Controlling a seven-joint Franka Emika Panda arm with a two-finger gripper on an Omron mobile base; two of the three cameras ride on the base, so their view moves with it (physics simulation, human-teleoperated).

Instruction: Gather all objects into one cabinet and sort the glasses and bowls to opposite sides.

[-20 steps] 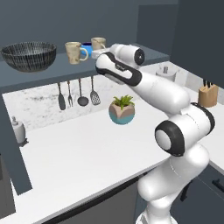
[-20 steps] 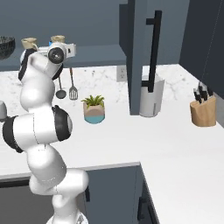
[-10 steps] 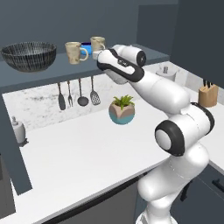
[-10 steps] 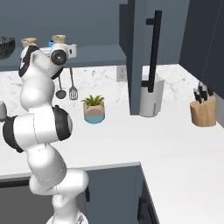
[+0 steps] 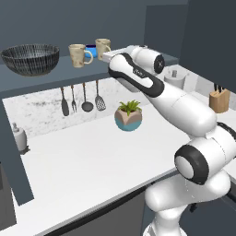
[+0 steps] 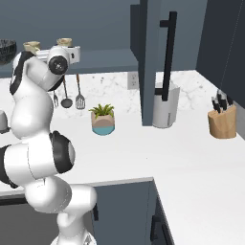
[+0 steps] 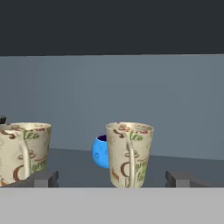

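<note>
We see the hand [image 7: 112, 178] up at the cabinet shelf [image 5: 46, 79], and its two fingertips [image 7: 43, 179] stand wide apart, with nothing between them. In the hand view, one cream mug [image 7: 129, 154] stands upright just in front of the hand, in the gap between the tips but not touching them. Its loop handle points toward the camera. A second cream mug [image 7: 22, 151] stands upright to the left of it, near the left tip, also with its handle toward us. The small blue cup [image 7: 100, 151] sits behind the first mug, partly hidden by it.

In the left base view, the dark ribbed bowl [image 5: 31, 58] rests at the left end of the shelf, well apart from the two mugs, which stand further right. The blue cup shows between and behind them. The white arm [image 5: 161, 94] reaches up from the lower right to the right end of the shelf.

Below the shelf, on the white bench [image 5: 83, 161], there is a potted plant [image 5: 128, 115], and some kitchen utensils [image 5: 83, 97] hang on the wall. In the right base view, the cabinet door [image 6: 152, 57] with the long black bar handle [image 6: 167, 55] stands open, a grey canister [image 6: 166, 106] is behind it, and a knife block [image 6: 223, 119] stands further right on the bench.
</note>
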